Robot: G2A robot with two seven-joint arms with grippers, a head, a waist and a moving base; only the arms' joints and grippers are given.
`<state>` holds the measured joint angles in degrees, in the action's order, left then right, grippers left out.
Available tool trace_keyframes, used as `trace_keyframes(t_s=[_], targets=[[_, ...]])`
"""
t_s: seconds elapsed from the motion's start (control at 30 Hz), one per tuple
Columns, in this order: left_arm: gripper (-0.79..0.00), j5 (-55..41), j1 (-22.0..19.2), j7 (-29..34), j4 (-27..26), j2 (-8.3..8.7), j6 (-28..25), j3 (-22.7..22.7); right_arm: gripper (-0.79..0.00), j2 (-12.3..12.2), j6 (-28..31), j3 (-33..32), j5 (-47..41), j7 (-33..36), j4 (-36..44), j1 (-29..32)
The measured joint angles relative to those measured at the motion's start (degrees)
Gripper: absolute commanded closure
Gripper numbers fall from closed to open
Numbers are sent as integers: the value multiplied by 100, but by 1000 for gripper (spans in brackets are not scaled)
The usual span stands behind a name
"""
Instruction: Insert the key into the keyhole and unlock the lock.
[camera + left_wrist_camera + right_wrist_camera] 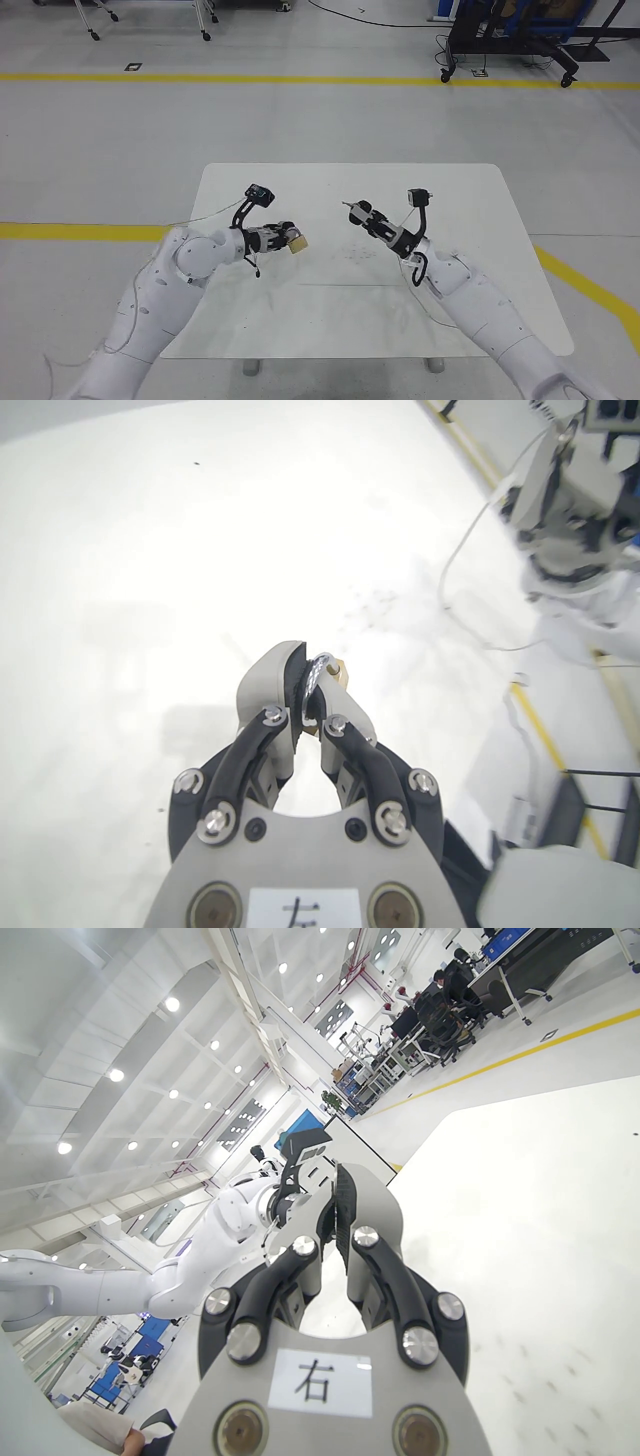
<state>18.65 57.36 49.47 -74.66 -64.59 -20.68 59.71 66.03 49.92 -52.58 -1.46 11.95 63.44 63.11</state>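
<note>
Brass marks the task's lock: a small brass padlock (pixel 297 242) with a silver steel shackle (pixel 311 682) hangs above the white table (pixel 460 200). It is held off the surface by the left gripper (pixel 314 667), whose fingers (pixel 265 680) pinch the shackle while the body juts past their tips. Opposite and well apart, the right gripper (pixel 353 210) is also raised over the table, its fingers (pixel 375 1213) pressed together. A thin pale sliver pokes from their tips in the top view. I take it for the small metal key (pixel 344 205), though its blade and its orientation cannot be made out. The keyhole is hidden, so I cannot tell which way it faces.

The weak point, as I judge it, is the hold on the shackle alone. A push from the key could swing the padlock body aside, so the tip skates off the face instead of entering. A slanted approach could jam the blade or lever the key loose from its narrow pinch and drop it. Turning may twist the whole body rather than the cylinder.
</note>
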Motion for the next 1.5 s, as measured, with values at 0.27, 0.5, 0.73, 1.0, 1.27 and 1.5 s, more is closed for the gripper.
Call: trace_keyframes(t_s=[0.27, 0.5, 0.73, 1.0, 1.27, 1.5], targets=[[0, -700, -468, 217, 558, -88, 524, -121, 0, 10, 27, -68, -24, -196, 140, 96], [0, -1925, -603, 1272, 992, -204, 586, -117, 0, 25, -228, -90, -65, -248, 341, 173], [0, -5371, -1604, 2954, 2743, -611, 2028, -431, 0, -8, -680, -322, -445, -245, 904, 611], [0, -5956, -2194, 3549, 3710, -885, 1816, -744, 0, -72, -996, -575, -671, -140, 1447, 1043], [0, -5862, -2104, 3285, 3571, -868, 1817, -715, 0, -70, -1035, -568, -620, -126, 1537, 1075], [0, -5371, -1904, 2356, 3159, -752, 2020, -589, 0, -100, -2412, -597, -396, 139, 2417, 1493]])
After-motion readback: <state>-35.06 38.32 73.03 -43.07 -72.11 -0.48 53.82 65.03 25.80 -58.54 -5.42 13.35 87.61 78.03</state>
